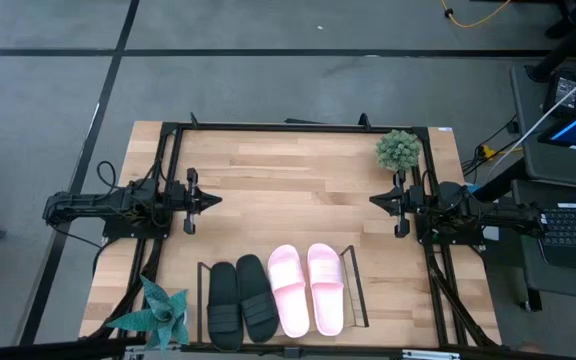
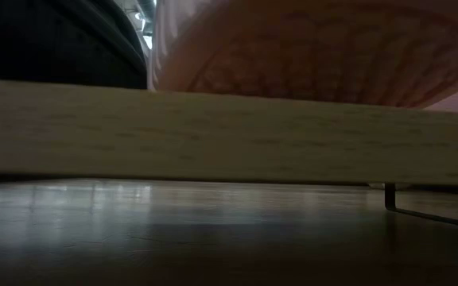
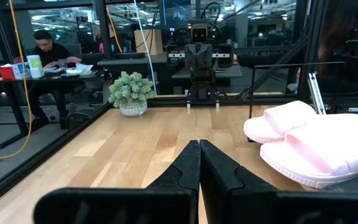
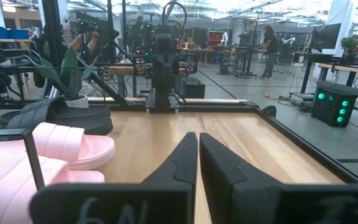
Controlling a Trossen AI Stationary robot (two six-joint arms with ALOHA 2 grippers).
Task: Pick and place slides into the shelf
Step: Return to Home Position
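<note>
Nearest the low camera, the shelf's [image 2: 213, 131] pale wooden base is seen edge-on across the full width; the patterned face of 1 of the pink slides [image 2: 316, 48] fills the space above it, and a thin black wire of the shelf is seen at 4 o'clock.

From above, the shelf is placed at 6 o'clock on the table [image 1: 288, 175]; all 4 slides are laid in it side by side, straps toward 12 o'clock; the 2 black slides [image 1: 224, 305] are set on the 9 o'clock side and the 2 pink slides on the 3 o'clock side, each touching or just beside its neighbour; the wire end of the shelf is seen just beside the outermost pink slide.

The left gripper [image 1: 214, 200] is held at 9 o'clock and the right gripper [image 1: 376, 201] at 3 o'clock; they are pointed at each other across bare wood, well apart from the shelf and from one another; in each wrist view the 2 dark fingers are pressed together to a thin seam, and nothing is held between them.

A round plant [image 1: 398, 148] is stood at 1 o'clock, near the right gripper; a spiky plant [image 1: 163, 312] is stood at 7 o'clock, just beside the black slides.

Beyond the table, a person [image 3: 50, 53] is seated at a desk in the left wrist view.
</note>
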